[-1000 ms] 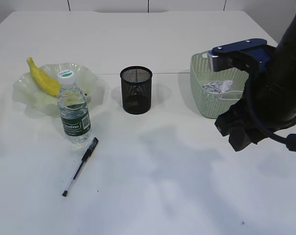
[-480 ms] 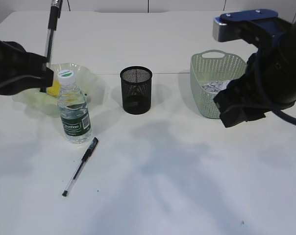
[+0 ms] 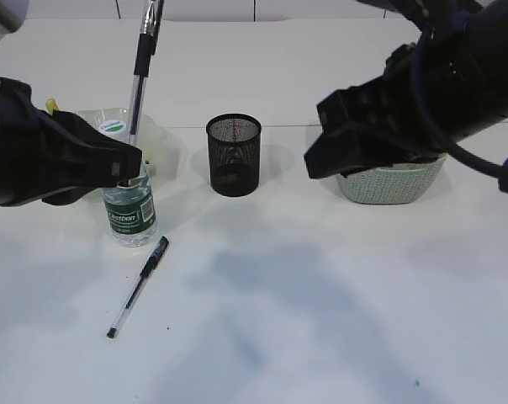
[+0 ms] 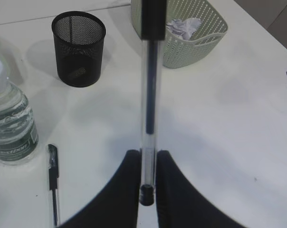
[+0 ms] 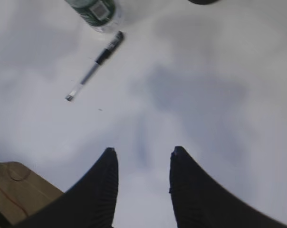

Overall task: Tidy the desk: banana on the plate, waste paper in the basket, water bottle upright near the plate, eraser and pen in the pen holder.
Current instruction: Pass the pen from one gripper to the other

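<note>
Pen (image 4: 149, 95) upright, pinched in left claw (image 4: 146, 178); right claw (image 5: 142, 164) parted, empty.

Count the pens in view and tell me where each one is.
2. One pen lies flat on the table in front of the water bottle. The other pen is clamped upright in the left gripper. None visible inside the pen holder.

A white table (image 3: 338, 320) filled nearly the whole scene under even, soft light that cast faint grey shadows. At twelve o'clock, pale wall panels (image 3: 203, 8) with thin dark seams ran behind its far edge.
</note>
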`<state>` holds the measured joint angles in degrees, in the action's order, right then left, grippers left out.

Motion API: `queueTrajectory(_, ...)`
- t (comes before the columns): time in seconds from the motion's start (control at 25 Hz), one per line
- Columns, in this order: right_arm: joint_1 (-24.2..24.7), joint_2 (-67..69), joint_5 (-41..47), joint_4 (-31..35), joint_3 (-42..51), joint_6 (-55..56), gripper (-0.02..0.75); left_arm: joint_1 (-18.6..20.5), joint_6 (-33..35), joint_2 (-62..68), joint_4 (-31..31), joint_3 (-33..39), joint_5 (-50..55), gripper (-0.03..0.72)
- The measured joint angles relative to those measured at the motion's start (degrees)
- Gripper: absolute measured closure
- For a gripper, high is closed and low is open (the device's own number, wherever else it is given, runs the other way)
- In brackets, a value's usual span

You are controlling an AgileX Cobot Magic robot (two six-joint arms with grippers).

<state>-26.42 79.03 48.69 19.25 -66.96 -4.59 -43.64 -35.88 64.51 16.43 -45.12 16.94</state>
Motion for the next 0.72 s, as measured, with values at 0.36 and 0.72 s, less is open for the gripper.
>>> queueTrajectory(0.36, 0.00, 0.00, -7.50, 26.67, 0.00, -18.03, 0.457, 0.00, 0.00, 1.92, 0.14, 0.02, -2.97, 0.658)
queueTrajectory(0.72, 0.00, 0.00, -14.10, 54.72, 0.00, -37.38, 0.457, 0.00, 0.00, 2.34, 0.14, 0.02, -4.06, 0.658)
